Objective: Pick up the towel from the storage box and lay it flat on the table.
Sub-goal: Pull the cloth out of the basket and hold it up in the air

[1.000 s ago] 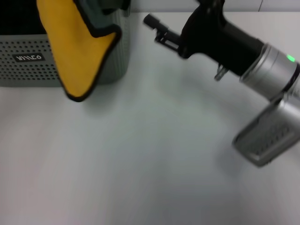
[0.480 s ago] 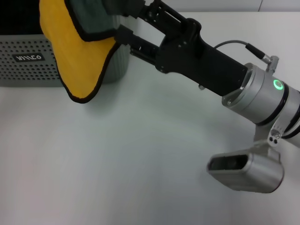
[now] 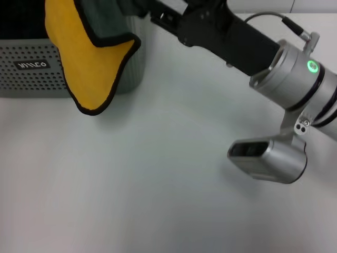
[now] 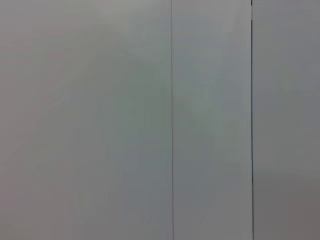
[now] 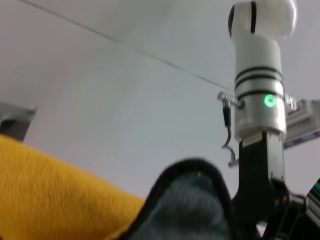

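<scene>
The storage box (image 3: 31, 79) stands at the table's (image 3: 158, 179) far left, its black label (image 3: 32, 65) facing me. The dark grey-green and yellow towel (image 3: 102, 18) hangs from my left gripper, its yellow side (image 3: 87, 63) with black edging in front of the box. My right gripper (image 3: 145, 9) reaches in from the right and is at the towel's top, at the picture's upper edge. The right wrist view shows the towel (image 5: 192, 210) close up. My left gripper (image 5: 260, 175) shows there behind the towel, hanging from an upright arm.
The right arm's silver wrist and its camera housing (image 3: 266, 158) hang over the table's right side. The left wrist view shows only a pale flat surface with thin lines (image 4: 172, 120).
My right arm swung in from the right to the towel held up by my left gripper, then moved up toward the far edge. The towel's grey corner shifted slightly; its yellow side barely moved.
</scene>
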Controlling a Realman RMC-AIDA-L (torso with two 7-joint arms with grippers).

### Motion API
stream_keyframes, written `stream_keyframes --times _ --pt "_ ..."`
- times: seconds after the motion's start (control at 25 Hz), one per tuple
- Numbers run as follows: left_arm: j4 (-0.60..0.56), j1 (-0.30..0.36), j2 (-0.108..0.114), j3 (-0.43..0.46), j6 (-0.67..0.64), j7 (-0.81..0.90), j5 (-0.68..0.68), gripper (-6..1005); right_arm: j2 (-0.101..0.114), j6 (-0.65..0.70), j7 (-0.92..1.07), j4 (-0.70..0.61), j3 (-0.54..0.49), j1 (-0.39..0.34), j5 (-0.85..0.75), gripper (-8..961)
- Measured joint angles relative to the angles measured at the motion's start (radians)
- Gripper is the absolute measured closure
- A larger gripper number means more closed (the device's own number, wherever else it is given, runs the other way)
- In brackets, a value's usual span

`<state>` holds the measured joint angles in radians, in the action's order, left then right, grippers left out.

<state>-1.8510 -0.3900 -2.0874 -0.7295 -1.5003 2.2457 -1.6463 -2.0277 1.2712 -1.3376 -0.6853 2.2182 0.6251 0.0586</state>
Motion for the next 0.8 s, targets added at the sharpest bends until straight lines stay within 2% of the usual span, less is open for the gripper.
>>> stream_keyframes --times 0.8 --pt "-0.001 0.006 0.000 -0.014 0.000 0.003 -0.009 998 0.000 -0.001 -0.001 -0.005 -0.006 0.065 0.001 363"
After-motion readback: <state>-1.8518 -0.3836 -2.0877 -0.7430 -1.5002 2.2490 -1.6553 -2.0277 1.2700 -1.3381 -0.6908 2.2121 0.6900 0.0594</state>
